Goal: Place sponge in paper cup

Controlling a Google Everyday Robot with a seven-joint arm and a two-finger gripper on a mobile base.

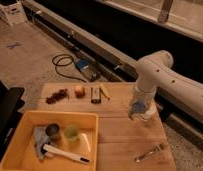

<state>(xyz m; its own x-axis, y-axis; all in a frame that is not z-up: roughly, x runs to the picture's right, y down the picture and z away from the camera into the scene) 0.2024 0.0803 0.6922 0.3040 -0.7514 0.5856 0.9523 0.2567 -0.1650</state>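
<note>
My gripper [139,111] hangs from the white arm [160,75] over the right side of the wooden table [120,135]. It is shut on a small pale blue-green piece, the sponge [137,107]. The paper cup [150,117] stands right under and behind the gripper. Only the cup's pale right side shows; the rest is hidden by the gripper. I cannot tell whether the sponge touches the cup.
A yellow bin [15,142] at front left holds two small cups, a cloth and a white brush. A dark snack pile [57,95], a round fruit [80,90], a dark bar [95,94] and a fork [150,151] lie on the table. A cable [65,64] lies on the floor.
</note>
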